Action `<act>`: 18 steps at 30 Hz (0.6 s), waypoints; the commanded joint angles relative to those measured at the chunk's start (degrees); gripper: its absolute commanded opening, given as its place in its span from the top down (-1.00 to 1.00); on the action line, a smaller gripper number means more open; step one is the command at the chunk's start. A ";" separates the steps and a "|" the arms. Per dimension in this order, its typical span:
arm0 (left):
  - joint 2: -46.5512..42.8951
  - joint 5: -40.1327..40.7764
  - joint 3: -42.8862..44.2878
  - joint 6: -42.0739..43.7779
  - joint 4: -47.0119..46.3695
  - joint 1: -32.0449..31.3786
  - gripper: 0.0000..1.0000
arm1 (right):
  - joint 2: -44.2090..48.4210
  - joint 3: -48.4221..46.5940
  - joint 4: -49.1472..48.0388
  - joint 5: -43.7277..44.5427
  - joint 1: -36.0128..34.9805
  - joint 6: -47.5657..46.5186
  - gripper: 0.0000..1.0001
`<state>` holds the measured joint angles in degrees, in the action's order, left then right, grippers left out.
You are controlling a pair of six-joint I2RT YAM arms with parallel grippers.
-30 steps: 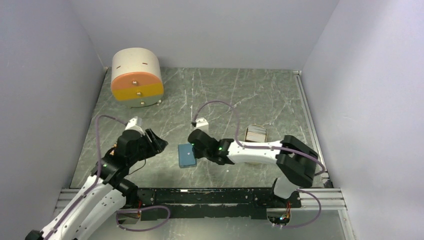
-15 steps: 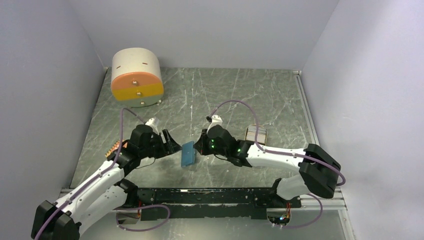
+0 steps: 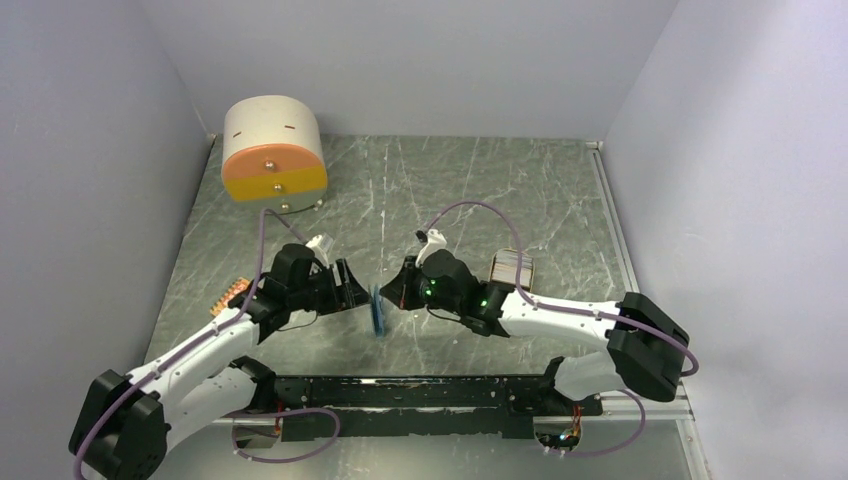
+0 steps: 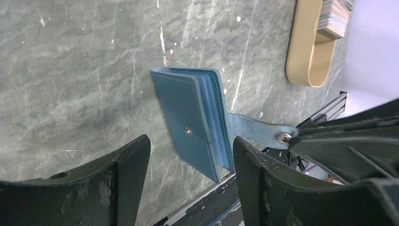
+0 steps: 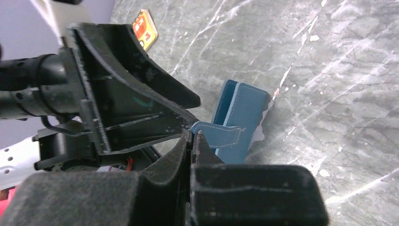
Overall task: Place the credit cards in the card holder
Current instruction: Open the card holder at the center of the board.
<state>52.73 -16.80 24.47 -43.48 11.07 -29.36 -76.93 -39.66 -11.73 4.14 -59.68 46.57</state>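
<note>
Marble table (image 3: 480, 190): blue card holder (image 4: 193, 125) folded shut, on edge; right hand (image 5: 193, 136) pinching its tab (image 4: 254, 129); left hand (image 4: 190, 141) released.

Tan tray (image 4: 307, 47) and credit cards (image 4: 335, 16) partly beyond top edge

Top external view: fixed, high and behind the rig, angled down and forward, far enough to take in the whole surface (image 3: 480, 190). Left wrist view: close range, sighting along the left claw (image 4: 189, 141), down and rightward. Right wrist view: close range, sighting along the right claw (image 5: 194, 136), leftward and down. All three share the card holder (image 3: 377, 310) and the surface beneath it; each wrist view also catches the opposite claw.
</note>
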 commanded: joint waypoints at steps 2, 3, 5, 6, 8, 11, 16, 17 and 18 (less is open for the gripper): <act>1.93 -1.65 1.37 2.13 -0.41 -0.25 -0.40 | 1.75 -0.25 -0.65 1.06 0.35 1.74 1.00; 1.87 -2.00 1.07 2.13 -1.16 -0.25 -0.41 | 1.70 -0.46 -0.13 1.31 0.33 1.89 1.00; 1.68 -2.41 0.42 1.65 -2.66 -0.25 -0.42 | 1.54 -0.31 0.44 1.64 0.35 2.14 1.00; 1.80 -2.52 0.05 1.42 -3.31 -0.23 -0.42 | 1.56 -0.05 0.86 2.03 0.35 2.39 1.00; 2.44 -2.23 -0.48 1.51 -3.75 -0.21 -0.42 | 1.81 0.86 1.61 2.64 0.58 2.95 1.00; 3.77 -2.85 -1.10 1.73 -4.81 -0.23 -0.42 | 3.03 3.14 1.05 2.61 1.58 3.99 1.00; 5.28 -3.10 -1.77 1.91 -6.86 -0.25 -0.41 | 4.73 5.30 1.41 2.94 2.84 4.67 1.00; 5.63 -3.38 -1.79 2.13 -7.45 -0.23 -0.42 | 4.97 5.48 1.44 2.83 3.04 4.67 1.00; 5.94 -4.20 -1.90 2.43 -8.32 -0.25 -0.43 | 5.21 5.71 1.40 2.76 3.12 4.74 1.00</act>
<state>57.76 -18.33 23.07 -42.59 7.31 -29.36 -73.36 -34.74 -10.63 6.02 -57.36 50.33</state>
